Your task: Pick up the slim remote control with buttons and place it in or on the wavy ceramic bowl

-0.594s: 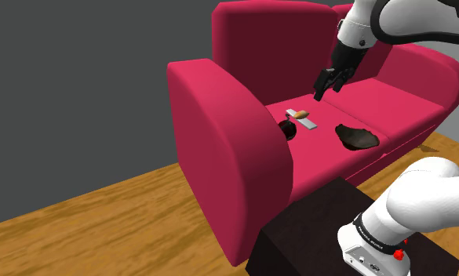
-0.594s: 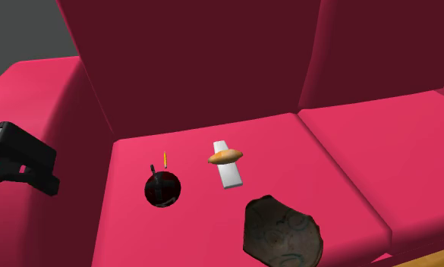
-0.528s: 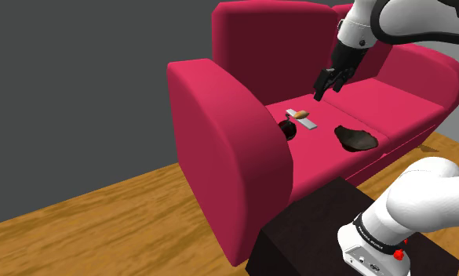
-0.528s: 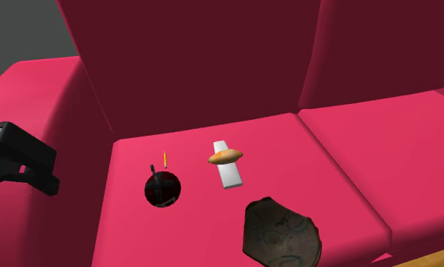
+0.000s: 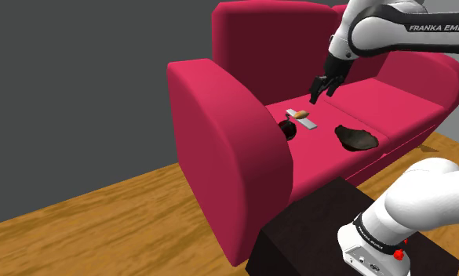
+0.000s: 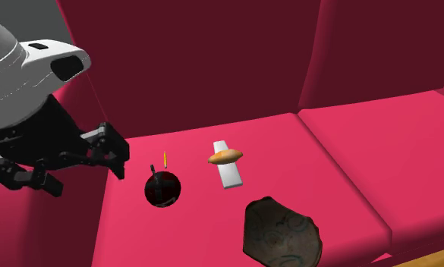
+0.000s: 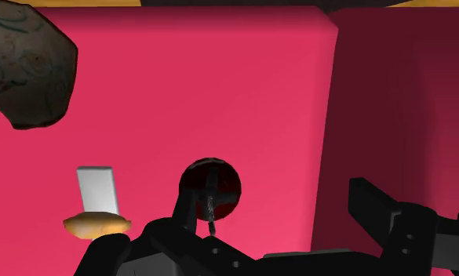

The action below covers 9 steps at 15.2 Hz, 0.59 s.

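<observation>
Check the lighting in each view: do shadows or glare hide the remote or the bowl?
Shoulder view: even light, no glare; remote and dark bowl stand out on the red seat. Second exterior view: backrest far darker than the seat, remote partly covered by a bun-shaped thing, not shadow. Wrist view: the black tool reads nearly as a silhouette, open.

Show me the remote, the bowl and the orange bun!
remote (image 6: 230,176), second exterior view, its bare near end.
bowl (image 6: 281,235), second exterior view, its dark inside.
bun (image 6: 225,157), second exterior view, its middle.

white arm (image 5: 377,31) outstretched, wrist angled down, black jaws apart
</observation>
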Tool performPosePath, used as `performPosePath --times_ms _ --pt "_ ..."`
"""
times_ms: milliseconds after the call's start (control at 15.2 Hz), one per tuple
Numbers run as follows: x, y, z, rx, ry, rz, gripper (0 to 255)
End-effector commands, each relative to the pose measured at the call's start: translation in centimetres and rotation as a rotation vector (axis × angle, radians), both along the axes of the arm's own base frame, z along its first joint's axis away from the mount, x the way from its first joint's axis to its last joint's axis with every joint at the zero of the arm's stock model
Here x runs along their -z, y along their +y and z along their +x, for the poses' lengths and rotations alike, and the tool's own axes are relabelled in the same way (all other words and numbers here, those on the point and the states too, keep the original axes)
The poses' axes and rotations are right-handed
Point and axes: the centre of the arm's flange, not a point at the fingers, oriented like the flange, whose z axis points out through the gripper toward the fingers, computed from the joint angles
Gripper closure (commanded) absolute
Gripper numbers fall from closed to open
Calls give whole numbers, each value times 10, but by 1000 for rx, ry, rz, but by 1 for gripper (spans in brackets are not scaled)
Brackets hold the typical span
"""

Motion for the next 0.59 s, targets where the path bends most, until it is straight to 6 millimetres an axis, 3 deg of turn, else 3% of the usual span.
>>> performPosePath --times_ms 0,528 --pt "15 -21 13 2 4 5 0" --pt "75 -99 59 13 23 29 0"
